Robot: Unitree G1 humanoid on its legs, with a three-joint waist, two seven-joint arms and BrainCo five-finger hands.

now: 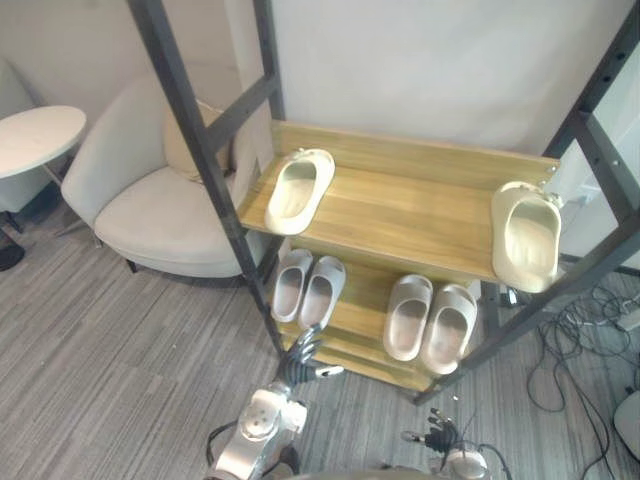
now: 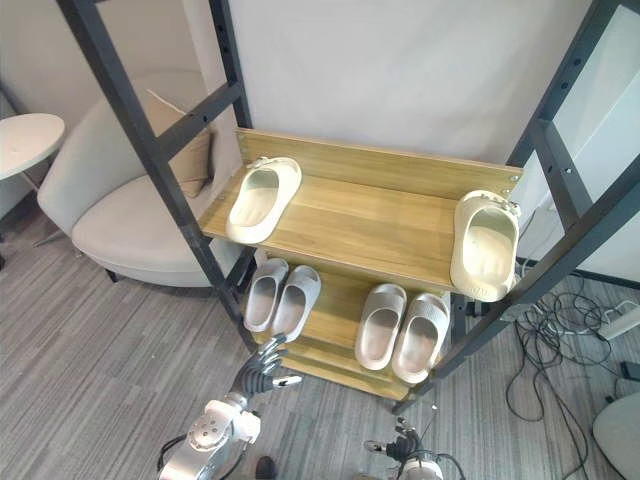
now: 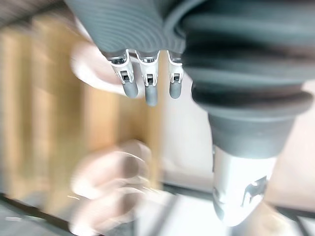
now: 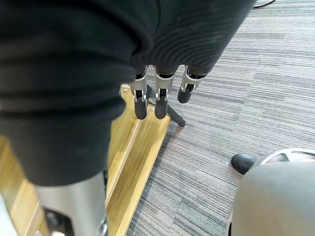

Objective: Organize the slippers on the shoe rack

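1. Carpet (image 1: 120,350), grey and striped, is laid under a shoe rack (image 1: 192,130) of dark metal posts and wooden shelves, which is set against a white wall (image 1: 430,70).
2. A white armchair (image 1: 150,200) and a round table (image 1: 35,135) are placed to the rack's left. Cables (image 1: 580,330) are strewn on the floor to its right.
3. On the upper shelf (image 1: 410,215), the left cream slipper (image 1: 298,190) and the right cream slipper (image 1: 527,235) are laid well apart, the right one overhanging the front edge. The left grey pair (image 1: 292,285) and the right grey pair (image 1: 409,318) are lined up on the lower shelf.
4. The left hand (image 1: 303,362) is held open and empty, fingers spread, just before the lower shelf. The right hand (image 1: 440,435) is seen low over the carpet, fingers straight, nothing gripped.
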